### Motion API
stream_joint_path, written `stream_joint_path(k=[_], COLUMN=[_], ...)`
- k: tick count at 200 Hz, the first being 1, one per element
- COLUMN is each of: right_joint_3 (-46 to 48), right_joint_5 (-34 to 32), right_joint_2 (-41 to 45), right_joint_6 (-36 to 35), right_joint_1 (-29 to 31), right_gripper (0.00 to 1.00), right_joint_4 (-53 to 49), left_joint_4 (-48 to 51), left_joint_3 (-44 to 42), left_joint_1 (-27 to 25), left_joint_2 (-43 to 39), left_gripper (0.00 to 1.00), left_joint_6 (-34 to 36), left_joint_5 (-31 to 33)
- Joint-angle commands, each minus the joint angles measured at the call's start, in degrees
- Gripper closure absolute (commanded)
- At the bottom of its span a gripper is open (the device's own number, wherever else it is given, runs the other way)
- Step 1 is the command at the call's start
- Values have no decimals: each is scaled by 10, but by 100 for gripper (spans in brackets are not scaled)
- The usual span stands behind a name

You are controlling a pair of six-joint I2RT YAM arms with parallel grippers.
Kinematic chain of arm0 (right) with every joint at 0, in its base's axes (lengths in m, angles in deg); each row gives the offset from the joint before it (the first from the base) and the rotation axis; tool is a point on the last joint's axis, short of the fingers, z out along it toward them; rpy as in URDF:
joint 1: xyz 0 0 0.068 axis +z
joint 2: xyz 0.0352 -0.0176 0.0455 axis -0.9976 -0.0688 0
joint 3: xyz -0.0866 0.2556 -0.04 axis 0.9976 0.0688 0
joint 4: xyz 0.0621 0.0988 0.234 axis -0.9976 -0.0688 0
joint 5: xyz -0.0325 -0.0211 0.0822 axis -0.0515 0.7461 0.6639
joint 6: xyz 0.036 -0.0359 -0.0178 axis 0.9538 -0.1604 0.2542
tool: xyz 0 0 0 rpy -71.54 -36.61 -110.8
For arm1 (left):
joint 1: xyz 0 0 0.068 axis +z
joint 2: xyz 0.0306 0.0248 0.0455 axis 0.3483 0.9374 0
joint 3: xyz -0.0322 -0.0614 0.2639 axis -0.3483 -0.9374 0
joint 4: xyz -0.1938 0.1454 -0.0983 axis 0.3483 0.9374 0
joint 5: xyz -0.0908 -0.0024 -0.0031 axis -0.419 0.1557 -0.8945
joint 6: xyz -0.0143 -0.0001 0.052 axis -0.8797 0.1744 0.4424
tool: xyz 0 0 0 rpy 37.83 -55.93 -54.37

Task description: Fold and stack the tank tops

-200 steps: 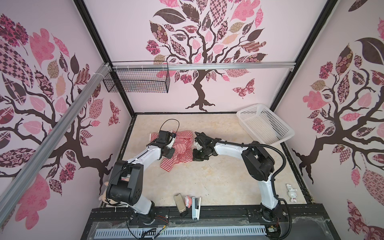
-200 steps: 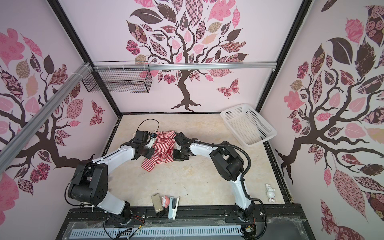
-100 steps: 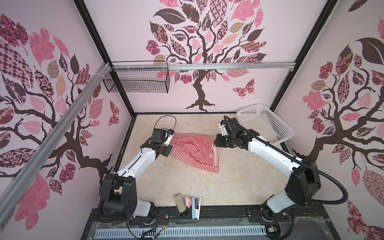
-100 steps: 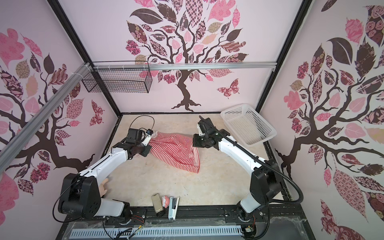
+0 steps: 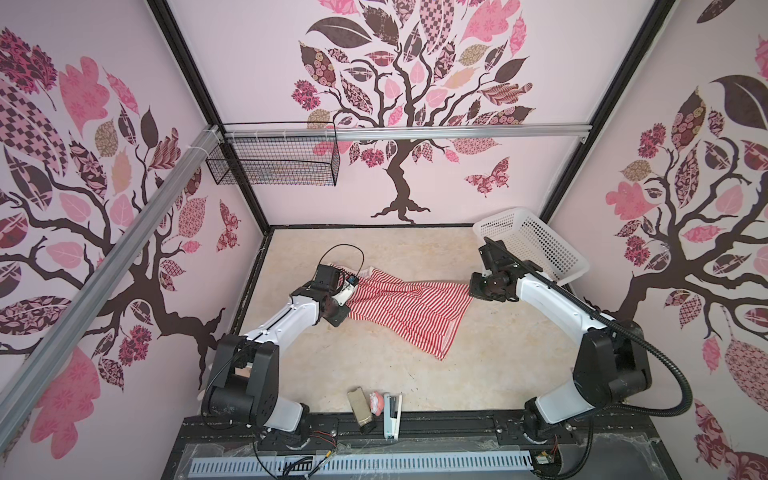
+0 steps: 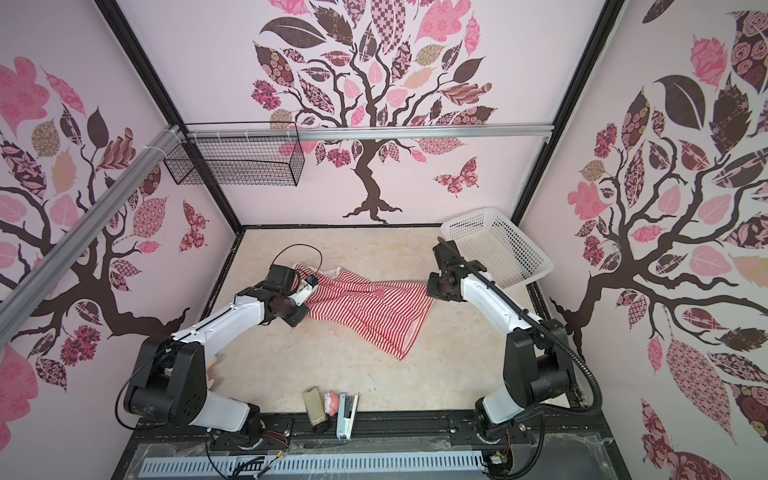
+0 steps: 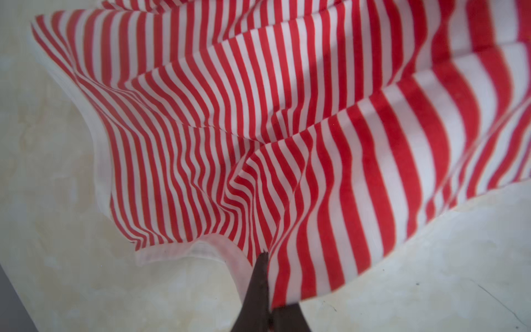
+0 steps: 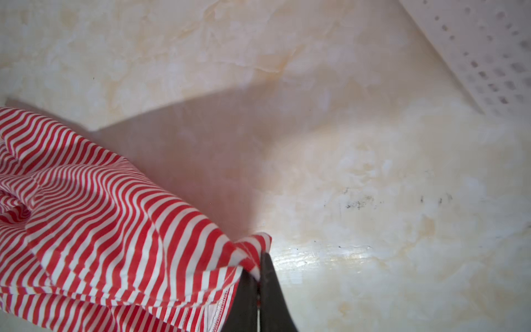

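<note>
You have the tank top (image 5: pixel 409 309) stretched between your two arms over the middle of the desk (image 5: pixel 374 245). The span is wrinkled rather than flat, and one loose corner trails toward the front edge. Your left gripper (image 7: pixel 263 258) has its jaws pressed together, pinching the striped cloth just beside a white-trimmed edge. Your right gripper (image 8: pixel 259 263) has its jaws clamped the same way on a bunched corner at the opposite end, held above the desk and near the white basket (image 5: pixel 536 249) in the far right corner.
</note>
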Motion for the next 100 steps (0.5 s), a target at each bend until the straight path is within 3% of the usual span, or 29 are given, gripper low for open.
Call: stream_joint_path(k=[1,12,31,53,78,100], right_joint_3=[8,17,38,58,62,57], right_joint_5=[-38,-29,1,29,46,54], right_joint_2=[12,12,36,88,130,128], right_joint_6=[9,10,7,3,4,13], right_joint_1=[5,5,6,18,58,110], right_gripper=[91,64,43,36,37,40], right_joint_4=[-21,-26,-19,-11,-18,-18], left_joint_4=[-10,-12,-17,-15,6,19], left_joint_3=[9,32,76,132,211,287], left_joint_1=[-2,-1,0,17,57,71], left_joint_2=[39,72,130,176,209,254], left_gripper=[100,100,100,100,97,89], left_joint_6=[17,14,17,9,-15,-26], left_joint_5=[37,65,115,132,115,159])
